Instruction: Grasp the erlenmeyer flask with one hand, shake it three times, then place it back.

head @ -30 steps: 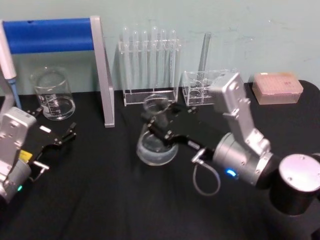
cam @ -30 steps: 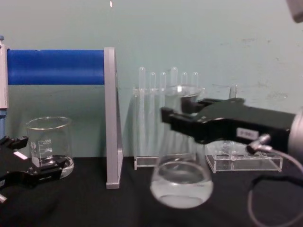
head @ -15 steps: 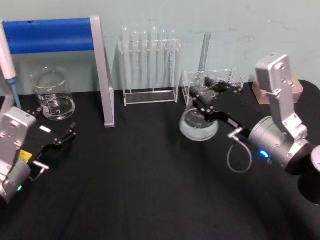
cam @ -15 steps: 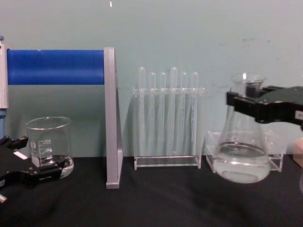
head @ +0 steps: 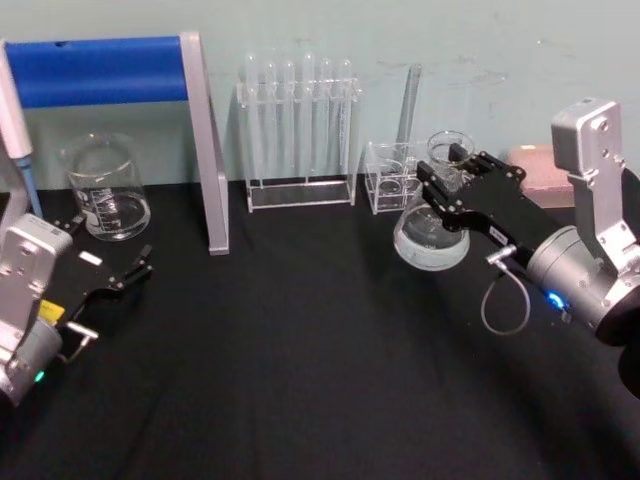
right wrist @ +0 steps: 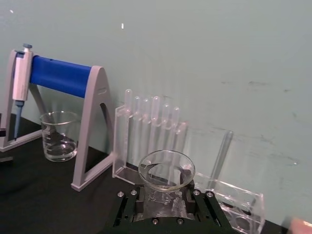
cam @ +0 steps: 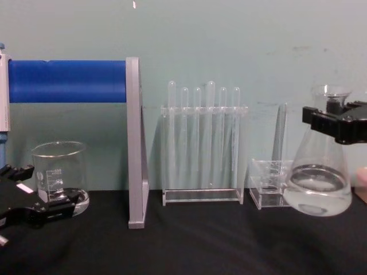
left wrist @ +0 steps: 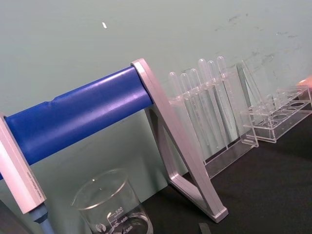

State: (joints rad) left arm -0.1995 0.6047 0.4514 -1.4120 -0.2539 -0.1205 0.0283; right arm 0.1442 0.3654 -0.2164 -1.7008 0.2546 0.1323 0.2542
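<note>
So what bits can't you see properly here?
- Clear glass conical flask: in the right wrist view, the black right claw hides most of it below the rim.
- Right claw: the chest view's right edge cuts it off.
- Black left claw, parked: the chest view's left edge cuts it off.
- Straight-walled glass beaker: markings too small to read in the head view.

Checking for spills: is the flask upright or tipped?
Upright: erlenmeyer flask, neck up in the right gripper, liquid surface level.
</note>
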